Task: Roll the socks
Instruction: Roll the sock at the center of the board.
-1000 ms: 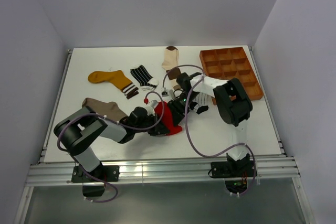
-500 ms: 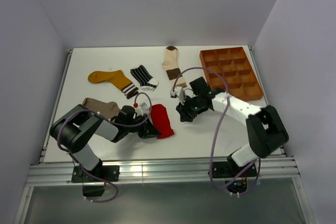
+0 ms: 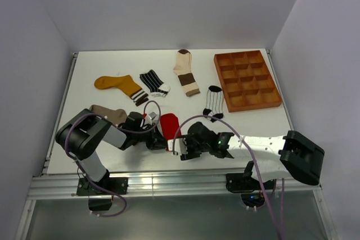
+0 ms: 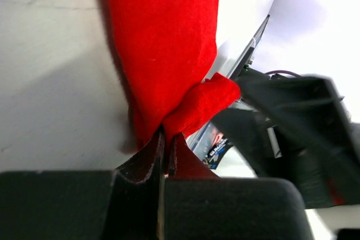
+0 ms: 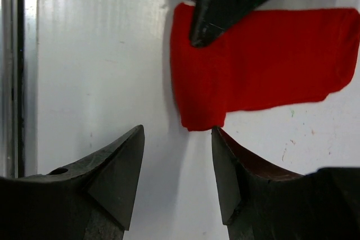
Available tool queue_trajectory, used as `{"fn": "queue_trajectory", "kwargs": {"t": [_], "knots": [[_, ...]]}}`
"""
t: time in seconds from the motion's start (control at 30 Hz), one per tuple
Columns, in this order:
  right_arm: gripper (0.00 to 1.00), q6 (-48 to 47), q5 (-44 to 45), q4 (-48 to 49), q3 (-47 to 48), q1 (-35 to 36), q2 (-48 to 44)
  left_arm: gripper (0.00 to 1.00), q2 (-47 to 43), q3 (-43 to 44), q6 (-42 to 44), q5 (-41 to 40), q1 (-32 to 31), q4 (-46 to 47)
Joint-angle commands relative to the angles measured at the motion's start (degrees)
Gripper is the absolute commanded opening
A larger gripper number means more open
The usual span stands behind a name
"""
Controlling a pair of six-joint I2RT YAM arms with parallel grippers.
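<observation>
red sock [image 3: 170, 123] laid flat on counter [image 3: 112, 66], near front edge | left gripper [image 4: 166, 139] clamped on a pinched fold of it | right gripper [image 5: 177, 139] held wide, just short of its corner | judged soft, light, limp; doubled edge best gripped

I count six socks, one red sock [image 3: 170, 123], one mustard yellow sock [image 3: 117, 85], one taupe sock [image 3: 104, 112], one black-white striped sock [image 3: 152, 80], one cream-and-brown sock [image 3: 185, 70], one white pinstriped sock [image 3: 213, 99], one brown tray [image 3: 247, 80] at two o'clock, one left hand [image 4: 167, 141], one right hand [image 5: 177, 129]
</observation>
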Motion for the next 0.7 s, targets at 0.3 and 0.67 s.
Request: {"fn": "queue_trajectory", "kwargs": {"t": [0.3,0.67], "knots": [[0.58,-5.3,14.4,17.5,-4.5,11.4,1.1,0.00,1.0,1.0,3.5,-1.8,0.6,-11.5],[0.60,-6.1,12.7,14.4,-4.3,11.6,-1.9,0.00,0.8,1.2,4.7,-2.3,0.6,-13.4]]}}
